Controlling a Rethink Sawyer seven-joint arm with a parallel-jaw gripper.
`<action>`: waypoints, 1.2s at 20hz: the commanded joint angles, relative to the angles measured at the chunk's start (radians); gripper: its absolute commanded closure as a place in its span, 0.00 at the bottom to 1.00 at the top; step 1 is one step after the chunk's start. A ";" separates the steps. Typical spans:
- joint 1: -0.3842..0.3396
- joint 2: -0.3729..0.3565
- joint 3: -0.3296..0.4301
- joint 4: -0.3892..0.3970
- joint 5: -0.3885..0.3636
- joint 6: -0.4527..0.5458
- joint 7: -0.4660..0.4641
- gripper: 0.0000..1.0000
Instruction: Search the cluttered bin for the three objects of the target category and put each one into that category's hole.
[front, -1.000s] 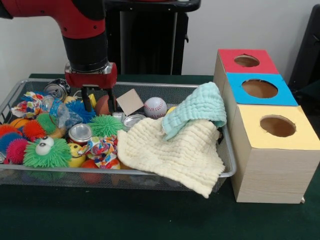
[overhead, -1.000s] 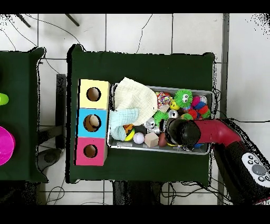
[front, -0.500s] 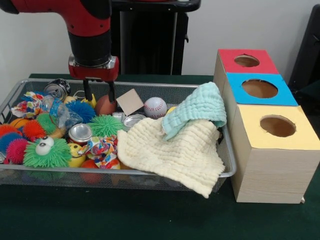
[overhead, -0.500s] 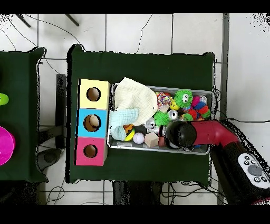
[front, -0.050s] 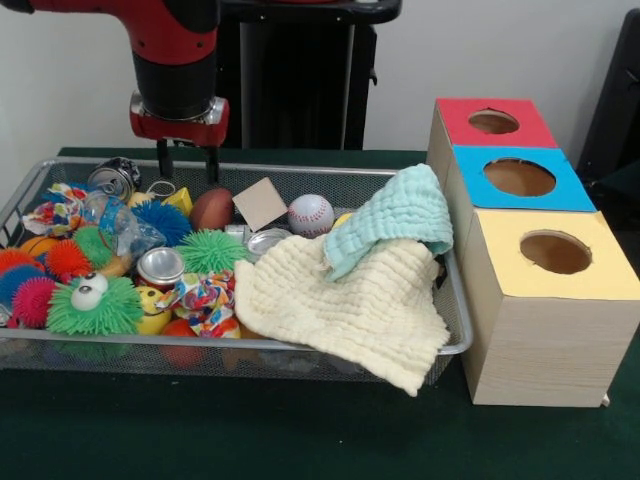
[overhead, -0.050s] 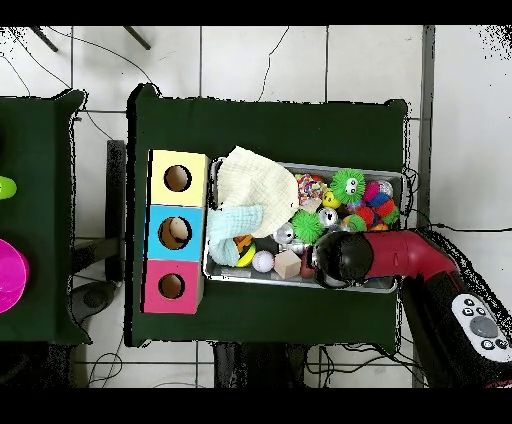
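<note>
A wire mesh bin holds a jumble: a brown football, a baseball, a tan wooden block, metal cans, and spiky rubber balls in green and blue. My gripper hangs open and empty over the bin's back rim, above and just left of the football. To the right stands a wooden box with a red hole, a blue hole and a yellow hole. In the overhead view the arm's wrist hides the gripper.
A cream cloth drapes over the bin's right front corner, with a light blue cloth on top of it. A green spiky toy with eyes sits at the front left. Another can lies at the back left.
My gripper has risen from around the football and drawn back toward the bin's rear rim. It came up empty, and the football stays in the bin.
</note>
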 joint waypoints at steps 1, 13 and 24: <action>0.006 0.023 -0.060 -0.025 -0.111 0.062 -0.150 0.00; 0.007 0.138 -0.117 -0.094 -0.235 -0.020 -0.099 0.00; -0.003 0.215 -0.147 -0.110 -0.269 -0.080 -0.069 0.00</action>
